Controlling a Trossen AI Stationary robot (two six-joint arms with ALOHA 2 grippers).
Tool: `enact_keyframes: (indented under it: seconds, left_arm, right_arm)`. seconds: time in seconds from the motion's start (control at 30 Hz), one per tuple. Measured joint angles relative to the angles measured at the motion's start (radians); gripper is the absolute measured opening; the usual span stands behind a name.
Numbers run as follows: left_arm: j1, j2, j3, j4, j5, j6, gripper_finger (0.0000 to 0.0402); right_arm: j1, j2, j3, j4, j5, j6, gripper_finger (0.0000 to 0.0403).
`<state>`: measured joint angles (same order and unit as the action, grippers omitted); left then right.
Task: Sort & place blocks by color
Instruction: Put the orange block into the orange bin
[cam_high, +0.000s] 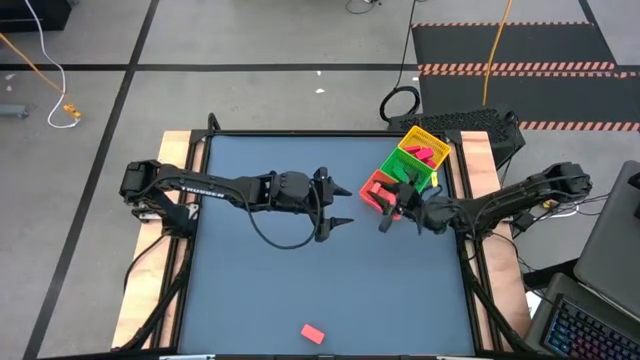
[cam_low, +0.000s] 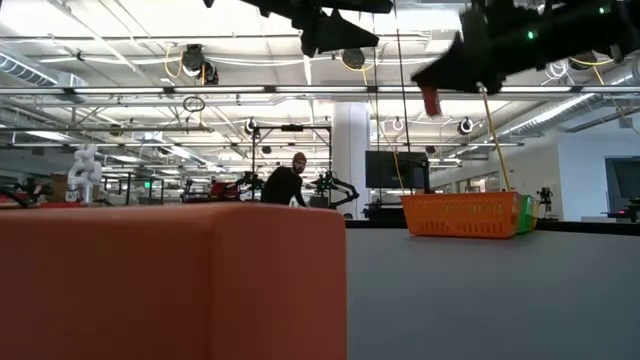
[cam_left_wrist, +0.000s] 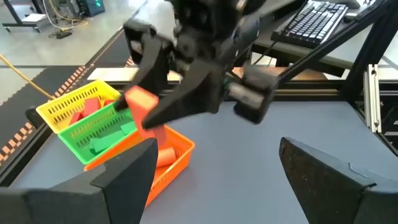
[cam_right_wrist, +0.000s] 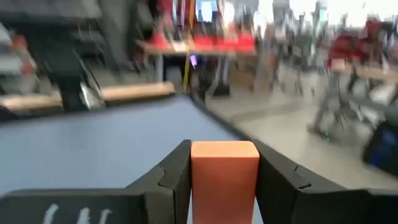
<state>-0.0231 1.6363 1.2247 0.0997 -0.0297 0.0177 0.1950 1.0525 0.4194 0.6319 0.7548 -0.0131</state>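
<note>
right hand (cam_high: 385, 215): clamped on red block (cam_right_wrist: 224, 177), raised over tray (cam_high: 400, 172) near far right corner | left hand (cam_high: 335, 205): fingers apart, mid-worktop | second red block (cam_high: 312, 333): near front edge

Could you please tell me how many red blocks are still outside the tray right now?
2: one red block lies on the table near its front edge; another red block is clamped in the right gripper over the tray. None seems hidden.
</note>
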Motion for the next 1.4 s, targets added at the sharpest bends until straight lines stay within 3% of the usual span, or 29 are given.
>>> enact_keyframes:
  seconds: [0.27, 0.77, 0.83, 0.97, 1.07, 1.2, 1.4]
  left_arm:
    - [0.0, 0.0, 0.0, 0.015, 0.0, -0.005, 0.0337]
    - [-0.002, 0.0, 0.0, 0.034, 0.001, -0.025, 0.0337]
    - [-0.004, 0.0, 0.0, 0.033, 0.001, -0.03, 0.0337]
    - [-0.014, 0.0, 0.0, 0.033, 0.001, -0.031, 0.0337]
    - [-0.027, 0.0, 0.0, 0.032, 0.001, -0.035, 0.0337]
    - [-0.05, 0.0, 0.0, 0.018, 0.001, -0.035, 0.0337]
    - [-0.101, 0.0, 0.0, -0.113, 0.001, -0.056, 0.0337]
  right_arm:
    - [-0.065, -0.044, -0.001, -0.452, 0.03, 0.347, 0.0121]
    - [-0.171, -0.044, -0.001, -0.539, -0.052, 0.447, 0.0121]
    - [-0.171, -0.044, -0.001, -0.539, -0.052, 0.447, 0.0149]
    - [-0.171, -0.044, -0.001, -0.539, -0.051, 0.462, 0.0266]
    - [-0.171, -0.044, -0.001, -0.539, -0.05, 0.473, 0.0323]
    - [-0.171, -0.044, -0.001, -0.532, -0.05, 0.473, 0.0347]
    - [-0.16, -0.044, -0.001, -0.462, -0.107, 0.459, 0.0339]
